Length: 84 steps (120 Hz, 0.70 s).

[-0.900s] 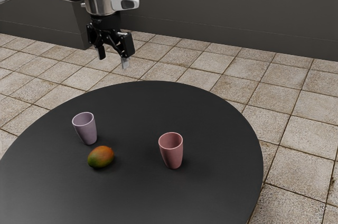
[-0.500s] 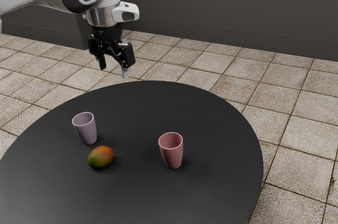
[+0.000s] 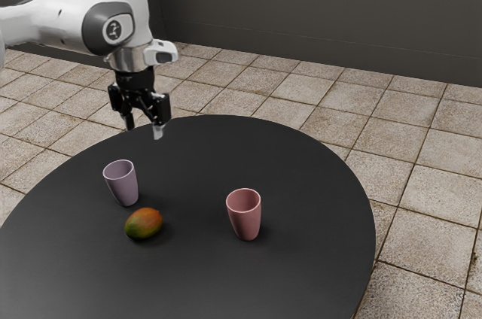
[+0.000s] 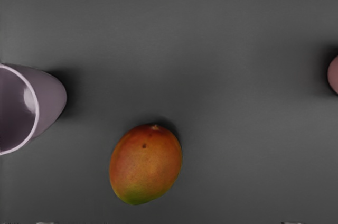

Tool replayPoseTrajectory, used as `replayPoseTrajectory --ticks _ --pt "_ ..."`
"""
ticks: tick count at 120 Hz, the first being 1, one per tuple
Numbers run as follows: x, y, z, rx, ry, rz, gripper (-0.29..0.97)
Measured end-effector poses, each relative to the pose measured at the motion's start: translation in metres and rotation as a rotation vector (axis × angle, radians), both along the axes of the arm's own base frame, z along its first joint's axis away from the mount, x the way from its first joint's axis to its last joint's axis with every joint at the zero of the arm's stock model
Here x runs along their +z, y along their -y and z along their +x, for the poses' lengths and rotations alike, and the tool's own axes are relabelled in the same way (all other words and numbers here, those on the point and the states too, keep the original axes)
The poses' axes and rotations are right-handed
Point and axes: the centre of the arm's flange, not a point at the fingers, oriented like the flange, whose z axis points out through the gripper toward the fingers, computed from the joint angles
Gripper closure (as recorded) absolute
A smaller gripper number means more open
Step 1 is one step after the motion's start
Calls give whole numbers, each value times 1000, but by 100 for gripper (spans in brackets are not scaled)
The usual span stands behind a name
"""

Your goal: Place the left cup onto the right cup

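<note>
Nearest on the desk (image 3: 301, 183) lies a mango (image 3: 143, 223), just in front of the left cup (image 3: 121, 181). The right cup (image 3: 244, 213) stands well apart, toward the exterior view's right. Beyond and above the left cup hangs the claw (image 3: 143, 126), spread and empty, with nothing between them. It has come down and toward the exterior view's left since the earlier frame.

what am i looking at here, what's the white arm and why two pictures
It is a simulated white robot arm with a black two-finger gripper at its end. One picture comes from a camera beside the arm, the other from a camera on its hand, looking down. On the round black table stand a lilac cup and a pink cup, with a mango lying close to the lilac one. The gripper is open, holds nothing and hovers above the table.
</note>
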Motion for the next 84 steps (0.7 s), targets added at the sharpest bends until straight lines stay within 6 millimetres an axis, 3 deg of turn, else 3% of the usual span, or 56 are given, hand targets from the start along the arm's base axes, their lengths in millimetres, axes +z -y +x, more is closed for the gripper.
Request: replayPoseTrajectory --ticks 42,84 --pt "-56 -46 -9 82 -14 8 26" --pt "-92 -81 1 135 -6 26 28"
